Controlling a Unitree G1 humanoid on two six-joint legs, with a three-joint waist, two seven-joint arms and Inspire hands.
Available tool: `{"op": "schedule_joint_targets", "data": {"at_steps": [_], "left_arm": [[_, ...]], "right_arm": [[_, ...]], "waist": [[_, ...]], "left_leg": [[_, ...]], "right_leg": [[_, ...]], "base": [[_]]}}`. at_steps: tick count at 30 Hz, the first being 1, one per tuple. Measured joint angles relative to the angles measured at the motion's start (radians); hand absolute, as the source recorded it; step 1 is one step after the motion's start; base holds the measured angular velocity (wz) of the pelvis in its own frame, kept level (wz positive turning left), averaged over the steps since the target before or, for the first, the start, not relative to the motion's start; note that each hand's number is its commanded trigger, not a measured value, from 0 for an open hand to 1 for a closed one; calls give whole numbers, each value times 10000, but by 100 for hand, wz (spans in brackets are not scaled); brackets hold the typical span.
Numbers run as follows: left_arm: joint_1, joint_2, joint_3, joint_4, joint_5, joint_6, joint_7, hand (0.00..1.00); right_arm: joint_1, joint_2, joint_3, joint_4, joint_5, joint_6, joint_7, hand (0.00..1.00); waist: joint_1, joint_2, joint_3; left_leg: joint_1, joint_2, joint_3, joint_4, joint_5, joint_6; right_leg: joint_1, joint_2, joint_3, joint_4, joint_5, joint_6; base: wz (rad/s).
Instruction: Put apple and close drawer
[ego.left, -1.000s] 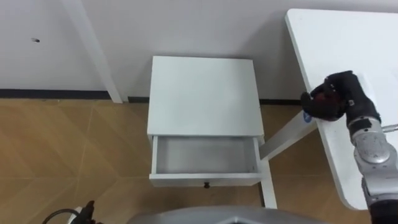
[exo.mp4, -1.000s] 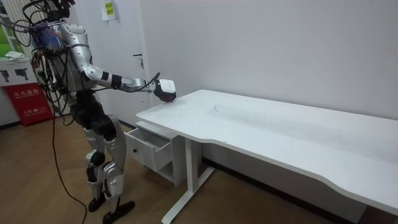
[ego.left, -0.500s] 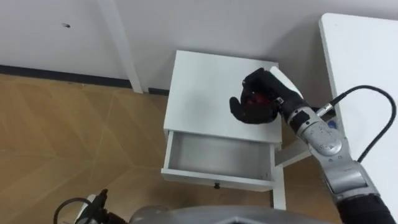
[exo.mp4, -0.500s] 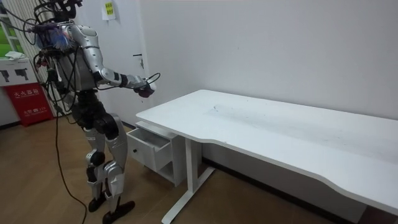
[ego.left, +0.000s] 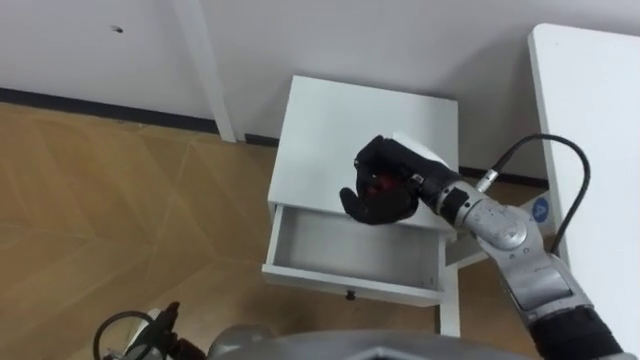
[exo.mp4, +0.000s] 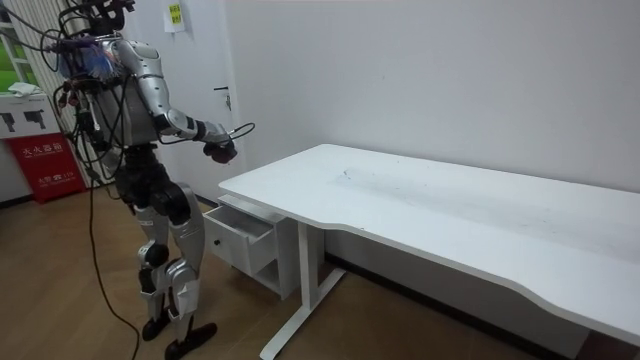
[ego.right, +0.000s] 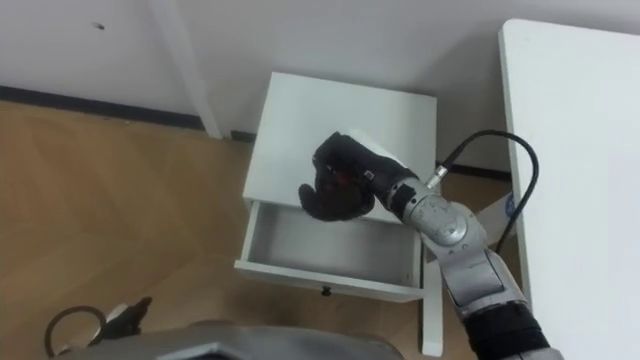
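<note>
Apple's pretty much swallowed by the hand here

The right hand (ego.left: 382, 190) is curled around the apple (ego.left: 379, 186), so all you get is a sliver of red between dark fingers, and in the room view it's too tiny to make out. That hand and its forearm also cover the nightstand's (ego.left: 340, 130) front right corner and the open drawer's (ego.left: 340, 250) back edge there. The counter (ego.left: 590, 110) runs off the right edge. The left hand (ego.left: 158, 328) is a dark scrap, cut by the bottom edge.

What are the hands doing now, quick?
Right hand: shut on the apple.
Left hand: open, empty.
</note>
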Motion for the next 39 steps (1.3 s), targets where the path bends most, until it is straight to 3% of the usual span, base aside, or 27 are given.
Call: {"op": "schedule_joint_targets", "data": {"at_steps": [13, 32, 37, 39], "left_arm": [[-99, -3, -395, -10, 6, 125, -46, 0], [-85, -37, -402, -34, -10, 202, -42, 0], [39, -63, -363, -137, 1, 298, 37, 0], [78, -87, -111, -139, 3, 298, 63, 0]], "right_arm": [[-34, 262, 1, -92, -218, 59, 195, 0], [17, 261, 2, 71, -261, 172, 156, 0], [351, 300, -121, 561, -266, 246, -312, 0], [440, 472, -379, 1683, -281, 152, -755, 0]], "waist": [[-34, 124, 66], [-267, 188, 2], [-313, 148, -28], [-468, 189, -4]], "left_leg": [[-164, 5, -90, 154, -2, 3], [-189, 0, -142, 186, 2, 9], [-158, -5, -91, 228, -3, 17], [-139, -5, -110, 271, -20, 45]], "right_leg": [[-27, -7, -22, 5, 0, 0], [-19, -31, -165, 10, 0, 0], [20, -47, -106, 31, 0, 0], [106, -56, -205, 10, 1, 2]], "base": [[0], [1], [0], [9]]}}
